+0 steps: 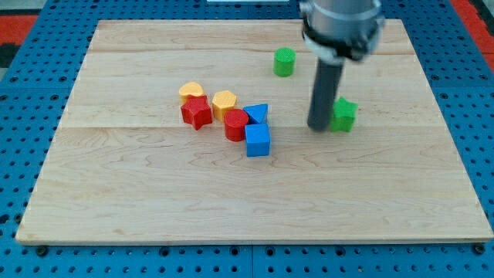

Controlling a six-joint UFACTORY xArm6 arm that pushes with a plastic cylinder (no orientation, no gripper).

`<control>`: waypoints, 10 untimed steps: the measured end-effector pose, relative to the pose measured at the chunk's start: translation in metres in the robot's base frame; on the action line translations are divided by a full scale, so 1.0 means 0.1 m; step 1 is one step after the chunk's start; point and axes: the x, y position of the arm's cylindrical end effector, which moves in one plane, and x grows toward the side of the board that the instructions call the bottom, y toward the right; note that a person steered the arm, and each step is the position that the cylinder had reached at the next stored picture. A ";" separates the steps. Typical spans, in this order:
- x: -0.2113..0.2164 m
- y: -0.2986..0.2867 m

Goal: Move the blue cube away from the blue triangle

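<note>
The blue cube (258, 141) lies near the board's middle. The blue triangle (257, 113) sits just above it, touching or nearly touching. My tip (319, 127) is to the right of both blue blocks, well apart from them, and close beside the left of a green star-shaped block (343, 114).
A red cylinder (236, 124) touches the blue cube's upper left. A red star (197, 112), a yellow hexagon (225, 102) and another yellow block (191, 91) cluster further left. A green cylinder (285, 62) stands near the view's top. The wooden board (154, 201) lies on a blue pegboard.
</note>
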 end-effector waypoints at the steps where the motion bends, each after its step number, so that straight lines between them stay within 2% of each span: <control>1: 0.77 -0.08; 2: 0.99 -0.75; 4: 0.26 -1.10; 5: 0.21 -1.24; 9: -0.27 -1.07; 10: -0.29 -0.73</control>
